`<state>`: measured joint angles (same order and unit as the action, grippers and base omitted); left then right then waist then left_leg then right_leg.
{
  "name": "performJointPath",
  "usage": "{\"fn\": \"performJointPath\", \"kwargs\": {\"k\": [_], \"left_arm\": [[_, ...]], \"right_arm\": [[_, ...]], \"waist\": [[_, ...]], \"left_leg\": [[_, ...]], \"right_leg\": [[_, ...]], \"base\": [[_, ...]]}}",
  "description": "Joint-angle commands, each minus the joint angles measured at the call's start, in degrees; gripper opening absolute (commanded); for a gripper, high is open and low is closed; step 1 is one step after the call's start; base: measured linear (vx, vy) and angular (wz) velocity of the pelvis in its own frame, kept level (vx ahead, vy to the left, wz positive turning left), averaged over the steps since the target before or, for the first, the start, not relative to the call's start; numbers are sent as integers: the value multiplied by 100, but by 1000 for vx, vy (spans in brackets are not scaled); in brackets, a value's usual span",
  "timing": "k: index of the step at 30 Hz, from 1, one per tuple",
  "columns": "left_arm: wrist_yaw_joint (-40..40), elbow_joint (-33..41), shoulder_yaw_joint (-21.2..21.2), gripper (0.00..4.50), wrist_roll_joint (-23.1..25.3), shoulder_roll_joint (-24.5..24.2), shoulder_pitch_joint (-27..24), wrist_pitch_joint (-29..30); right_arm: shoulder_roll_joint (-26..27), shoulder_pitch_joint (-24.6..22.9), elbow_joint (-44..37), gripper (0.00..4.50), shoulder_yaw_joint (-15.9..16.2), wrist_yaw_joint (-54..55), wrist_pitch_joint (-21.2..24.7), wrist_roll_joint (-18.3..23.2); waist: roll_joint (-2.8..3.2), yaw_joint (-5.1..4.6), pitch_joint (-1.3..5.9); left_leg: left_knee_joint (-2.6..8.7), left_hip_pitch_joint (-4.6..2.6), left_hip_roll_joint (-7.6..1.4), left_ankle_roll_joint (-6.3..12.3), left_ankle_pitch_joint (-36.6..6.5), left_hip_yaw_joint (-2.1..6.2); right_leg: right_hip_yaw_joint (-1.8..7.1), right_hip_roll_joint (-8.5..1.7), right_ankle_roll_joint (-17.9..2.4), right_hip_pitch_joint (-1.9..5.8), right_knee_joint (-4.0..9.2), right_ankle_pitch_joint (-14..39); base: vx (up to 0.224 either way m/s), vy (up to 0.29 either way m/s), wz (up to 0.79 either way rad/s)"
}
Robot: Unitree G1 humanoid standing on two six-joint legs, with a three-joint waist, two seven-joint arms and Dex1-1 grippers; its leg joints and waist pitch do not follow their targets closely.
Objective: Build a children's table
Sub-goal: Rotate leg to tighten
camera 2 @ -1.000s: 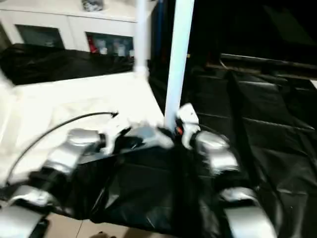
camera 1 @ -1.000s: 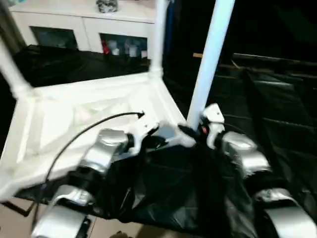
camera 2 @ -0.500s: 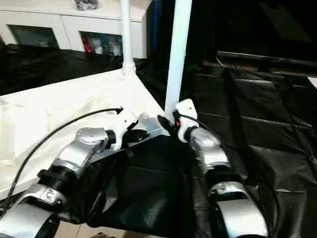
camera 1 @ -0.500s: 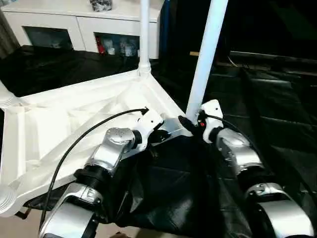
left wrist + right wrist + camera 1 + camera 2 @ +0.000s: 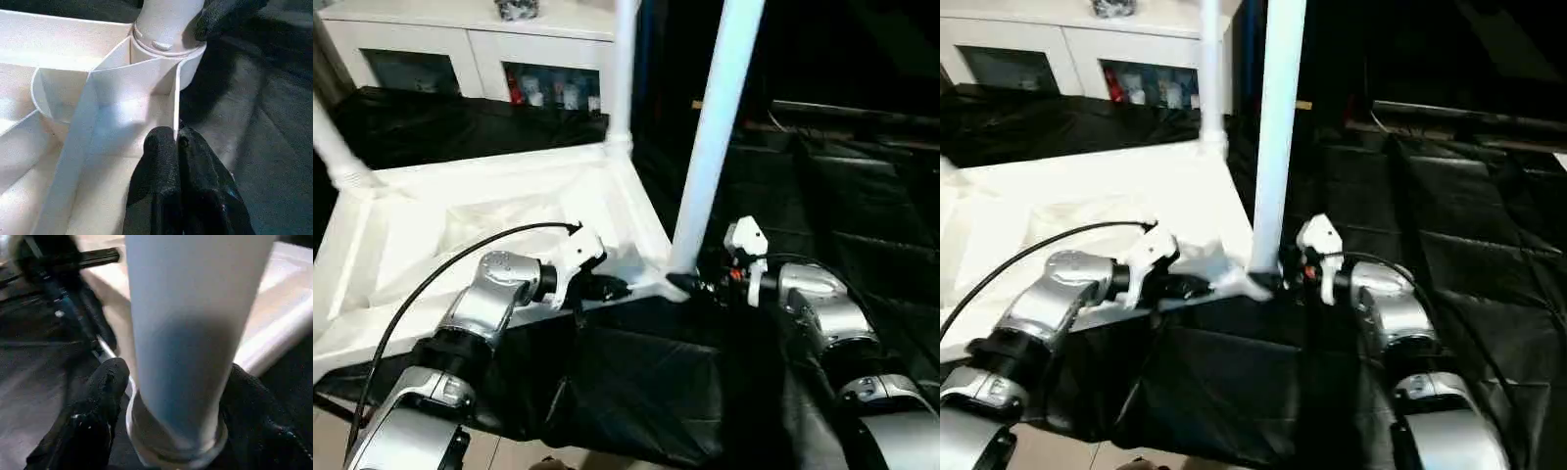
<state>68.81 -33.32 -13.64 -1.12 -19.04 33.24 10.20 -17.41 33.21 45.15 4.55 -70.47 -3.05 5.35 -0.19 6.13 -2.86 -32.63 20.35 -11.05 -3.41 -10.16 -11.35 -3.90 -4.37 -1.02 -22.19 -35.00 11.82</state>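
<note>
Black sheeting (image 5: 656, 392) covers the work surface nearest the robot, and the upturned white tabletop (image 5: 460, 225) lies on it, ribbed underside up. At the tabletop's near corner, the left gripper (image 5: 178, 147) has its two fingers pressed together, pinching a thin upright rib of the rim just beside the corner socket (image 5: 166, 46). The right gripper (image 5: 171, 396) stands with its fingers spread either side of the base of the near leg (image 5: 715, 137), which rises upright from that socket; whether the pads actually touch the tube I cannot tell.

Farther back, a second leg (image 5: 624, 69) stands in the far corner socket, and a third leg (image 5: 333, 147) leans out of the left one. Behind them sits the white cabinet (image 5: 460, 49) with glass-fronted doors.

The main risk, as I judge it, is at the near leg. If it is not fully seated, pulling the spread fingers away at an angle could knock it askew or tip it out. The left grip is only on a thin rib, so a sideways push on the leg could slide the whole tabletop over the slick sheeting. A black cable (image 5: 440, 274) loops over the left forearm and might snag the rim.
</note>
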Motion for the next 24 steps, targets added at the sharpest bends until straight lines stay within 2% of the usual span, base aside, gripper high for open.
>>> {"fn": "performJointPath", "kwargs": {"k": [1, 3, 4, 5, 7, 8, 11, 14, 17, 18, 19, 20, 22, 23, 24], "left_arm": [[27, 328, -30, 0, -210, 82, 105, -115], [88, 346, -28, 0, -222, 49, 92, -108], [147, 372, -21, 0, -220, 35, 77, -85], [180, 389, -15, 0, -217, 30, 66, -70], [193, 416, -7, 0, -208, 37, 44, -55], [174, 426, 4, 0, -198, 49, 31, -51], [126, 435, -2, 0, -201, 58, 19, -52], [-129, 400, 15, 0, -166, 84, 26, -57], [-756, 235, 146, 0, -35, 257, 130, -82], [-756, 235, 146, 0, -35, 257, 130, -82], [-1113, 133, 217, 0, 37, 364, 195, -78], [-1371, 52, 270, 0, 85, 444, 242, -75], [-1927, -58, 383, 0, 155, 644, 328, -15], [-1988, -66, 396, 0, 158, 670, 337, 1], [-2372, -126, 465, 0, 190, 838, 399, 84]], "right_arm": [[216, -322, -3, 270, 848, -923, 275, -182], [188, -342, -54, 260, 870, -1003, 297, -205], [174, -360, -87, 252, 878, -1051, 322, -225], [171, -370, -96, 246, 886, -1061, 325, -244], [182, -379, -95, 240, 895, -1056, 341, -259], [189, -385, -101, 220, 902, -1063, 367, -258], [183, -403, -148, 214, 923, -1089, 422, -236], [172, -445, -242, 209, 943, -1086, 503, -188], [300, -476, -178, 206, 808, -653, 385, -199], [300, -476, -178, 206, 808, -653, 385, -199], [423, -436, -22, 206, 697, -154, 306, -278], [521, -387, 132, 203, 612, 285, 263, -358], [735, -274, 472, 203, 433, 1362, 194, -536], [764, -259, 512, 199, 406, 1497, 198, -548], [936, -202, 673, 197, 245, 2154, 232, -550]], "waist": [[-38, 40, 317], [-34, 53, 320], [-35, 83, 324], [-35, 98, 320], [-43, 107, 317], [-45, 107, 310], [-53, 109, 314], [-51, 121, 325], [-51, 124, 321], [-56, 138, 302], [-58, 142, 293], [-48, 130, 265], [-56, 110, 259], [-44, 76, 250], [-47, 45, 255]], "left_leg": [[349, -45, -298, 389, -1183, 115], [348, -43, -306, 389, -1129, 115], [341, -72, -308, 391, -1124, 100], [344, -58, -306, 387, -1121, 107], [354, -54, -303, 355, -1117, 111], [359, -53, -299, 326, -1166, 114], [361, -48, -297, 304, -1156, 119], [352, -52, -296, 328, -1070, 116], [351, -46, -295, 334, -1064, 114], [358, -65, -288, 297, -1185, 112], [364, -63, -287, 278, -1240, 114], [384, -86, -286, 199, -1423, 117], [407, -119, -280, 35, -1617, 155], [425, -135, -269, -42, -1712, 166], [433, -119, -263, -75, -1764, 183]], "right_leg": [[284, -454, -1365, 229, 424, 1096], [289, -462, -1388, 225, 412, 986], [293, -458, -1429, 202, 415, 920], [290, -461, -1423, 213, 412, 926], [287, -460, -1379, 216, 411, 985], [287, -464, -1350, 215, 424, 1094], [291, -469, -1294, 221, 428, 1168], [290, -462, -1288, 219, 414, 1043], [289, -460, -1295, 218, 415, 1017], [292, -468, -1252, 206, 451, 1260], [294, -474, -1217, 204, 467, 1409], [305, -484, -1137, 172, 516, 1782], [300, -513, -987, 167, 564, 2339], [300, -506, -902, 147, 593, 2558], [291, -507, -819, 165, 600, 2660]], "base": [[0, 0, 0], [0, 0, 0], [0, 0, 0], [0, 0, 0], [0, 0, 0], [0, 0, 0], [0, 0, 0], [0, 0, 0], [0, 0, 0], [0, 0, 0], [0, 0, 0], [0, 0, 0], [0, 0, 0], [0, 0, 0], [0, 0, 0]]}}
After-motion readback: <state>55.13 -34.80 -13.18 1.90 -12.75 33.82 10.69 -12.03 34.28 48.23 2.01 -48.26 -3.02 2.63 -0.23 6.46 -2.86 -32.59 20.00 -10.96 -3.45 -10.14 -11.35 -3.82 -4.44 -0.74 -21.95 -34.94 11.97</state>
